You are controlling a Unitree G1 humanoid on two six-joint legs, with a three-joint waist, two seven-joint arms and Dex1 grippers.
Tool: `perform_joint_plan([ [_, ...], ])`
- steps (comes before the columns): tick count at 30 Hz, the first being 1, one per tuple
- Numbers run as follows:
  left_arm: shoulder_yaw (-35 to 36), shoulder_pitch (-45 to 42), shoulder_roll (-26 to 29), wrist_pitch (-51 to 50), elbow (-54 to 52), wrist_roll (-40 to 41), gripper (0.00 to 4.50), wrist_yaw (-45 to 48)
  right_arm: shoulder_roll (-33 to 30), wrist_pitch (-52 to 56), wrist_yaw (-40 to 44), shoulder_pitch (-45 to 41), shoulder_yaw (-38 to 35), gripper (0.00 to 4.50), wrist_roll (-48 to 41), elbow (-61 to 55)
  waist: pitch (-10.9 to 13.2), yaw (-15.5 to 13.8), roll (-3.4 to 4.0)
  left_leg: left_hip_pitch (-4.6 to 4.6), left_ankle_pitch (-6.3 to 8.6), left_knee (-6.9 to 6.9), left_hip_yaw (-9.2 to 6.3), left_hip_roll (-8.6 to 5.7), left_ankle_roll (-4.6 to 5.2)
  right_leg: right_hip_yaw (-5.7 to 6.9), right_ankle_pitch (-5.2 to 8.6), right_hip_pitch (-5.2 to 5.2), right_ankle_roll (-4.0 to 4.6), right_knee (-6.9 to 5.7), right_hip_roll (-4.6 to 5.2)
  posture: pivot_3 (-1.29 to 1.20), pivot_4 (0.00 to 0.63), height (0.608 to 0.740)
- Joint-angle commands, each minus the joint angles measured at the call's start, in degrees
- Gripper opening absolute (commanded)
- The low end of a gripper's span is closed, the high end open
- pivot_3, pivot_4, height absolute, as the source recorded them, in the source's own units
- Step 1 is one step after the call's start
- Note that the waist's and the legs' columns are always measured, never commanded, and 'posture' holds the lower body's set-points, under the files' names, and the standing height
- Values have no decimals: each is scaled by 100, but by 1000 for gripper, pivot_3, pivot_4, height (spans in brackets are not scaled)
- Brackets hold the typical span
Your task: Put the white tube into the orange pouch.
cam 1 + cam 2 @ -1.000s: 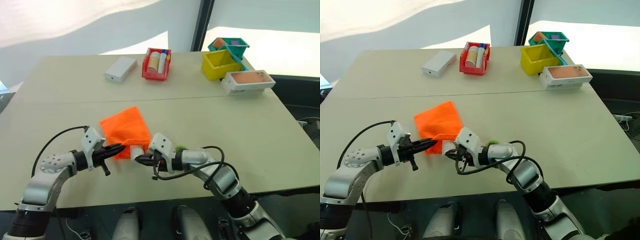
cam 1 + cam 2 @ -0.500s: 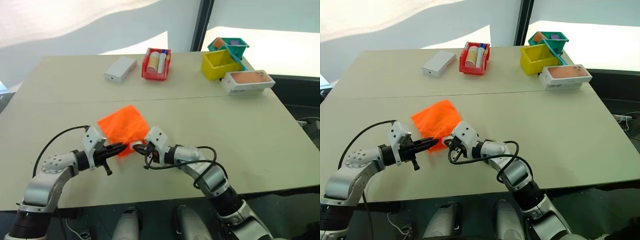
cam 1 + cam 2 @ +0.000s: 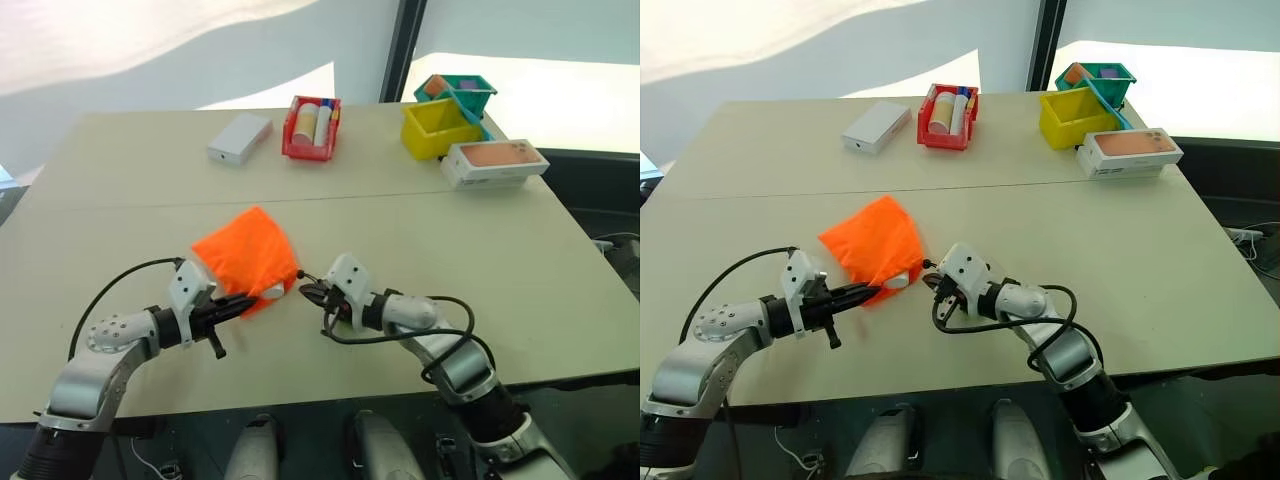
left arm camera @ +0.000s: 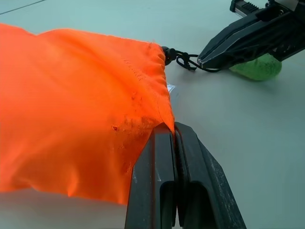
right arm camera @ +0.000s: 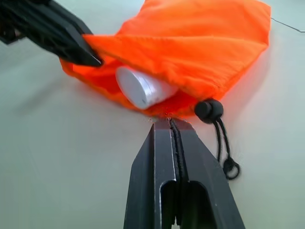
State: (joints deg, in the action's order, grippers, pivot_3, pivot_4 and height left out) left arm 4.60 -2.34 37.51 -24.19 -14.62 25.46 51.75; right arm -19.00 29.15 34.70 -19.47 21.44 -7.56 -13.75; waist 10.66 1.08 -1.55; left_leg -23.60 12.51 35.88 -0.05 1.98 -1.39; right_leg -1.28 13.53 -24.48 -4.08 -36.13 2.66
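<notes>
The orange pouch (image 3: 245, 258) lies bulging on the table's near half, its mouth toward my right gripper. Most of the white tube (image 5: 140, 88) is inside it, and only its round end pokes out of the mouth. My left gripper (image 3: 248, 299) is shut on the pouch's rim, holding one corner of the mouth (image 4: 162, 121). My right gripper (image 3: 308, 292) is shut with nothing between its fingers. Its tip rests just outside the mouth beside the black cord lock (image 5: 208, 109). A small green object (image 4: 255, 69) lies under the right gripper.
Along the far edge stand a flat white box (image 3: 240, 137), a red basket (image 3: 313, 127) holding bottles, a yellow bin (image 3: 440, 128), a teal bin (image 3: 458, 92) and a phone box (image 3: 495, 163). Bare tabletop spreads to the right of the pouch.
My right gripper pushed in at the pouch's mouth, then drew back to the right. The tube has gone deeper into the pouch. The left gripper has kept its hold in place.
</notes>
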Motion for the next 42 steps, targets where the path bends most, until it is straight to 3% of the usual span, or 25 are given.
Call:
perform_joint_plan([
  [1,8,62,62,104,-80,-7,27,80,25,-347,38,-135,-167,0,30,-25,0,3,0,0,0,0,0,0,0,0,0,0,0,0,-1,0,150,740],
  [4,23,57,85,73,-67,4,0,118,97,-549,-12,-239,-84,815,164,90,0,-5,0,0,0,0,1,0,0,0,0,0,0,0,-1,0,150,740],
  [6,24,56,101,60,-65,4,0,132,181,-646,-72,-274,-5,1653,261,175,0,-6,0,0,0,1,1,0,0,0,0,0,0,0,0,0,150,740],
  [18,232,294,420,27,-1,17,0,266,323,-718,-52,-263,-29,1653,470,374,0,-4,0,0,0,0,0,1,0,0,0,0,0,0,1,0,150,740],
  [26,338,258,558,92,154,20,0,344,-196,-520,441,1,10,1653,428,174,1,-9,1,0,0,-1,2,1,0,-1,1,0,1,2,5,0,150,740],
  [42,126,-35,535,96,196,17,0,478,-1507,819,862,790,-929,1653,-316,-1849,0,-26,1,-2,1,-1,3,2,-1,-1,1,-3,1,5,9,0,150,740],
])
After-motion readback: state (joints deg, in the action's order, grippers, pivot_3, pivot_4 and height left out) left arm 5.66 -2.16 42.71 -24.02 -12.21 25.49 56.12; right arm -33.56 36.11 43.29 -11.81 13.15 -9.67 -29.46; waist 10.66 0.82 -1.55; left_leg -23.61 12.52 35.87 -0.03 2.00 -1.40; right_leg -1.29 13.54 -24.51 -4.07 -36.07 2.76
